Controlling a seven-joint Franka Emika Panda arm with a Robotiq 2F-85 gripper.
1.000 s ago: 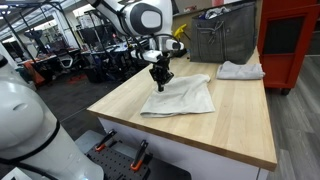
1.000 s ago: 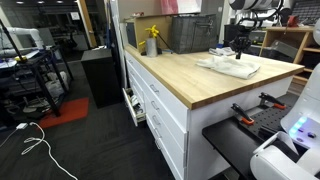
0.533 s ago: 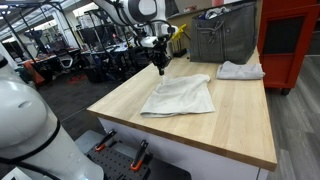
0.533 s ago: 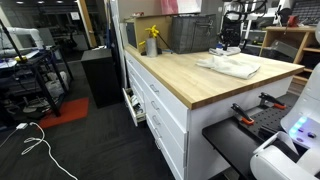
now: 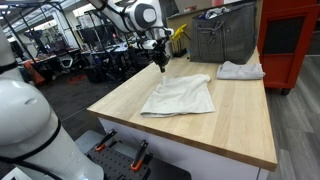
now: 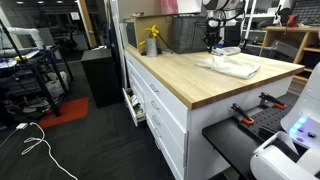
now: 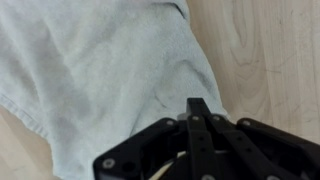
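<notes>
Wrist view looks straight down past the gripper [image 7: 197, 104], its jaws clenched together on nothing, onto the pale towel [image 7: 100, 70] spread on the wooden table [image 7: 270, 50]. In an exterior view the gripper [image 5: 160, 67] hangs clear above the towel's [image 5: 182, 97] far left corner, with a second cloth [image 5: 240, 70] lying well apart at the table's far right. In an exterior view the towel [image 6: 232, 67] lies rumpled near the table's [image 6: 175, 75] far end, the gripper [image 6: 211, 43] hanging above it, not touching.
</notes>
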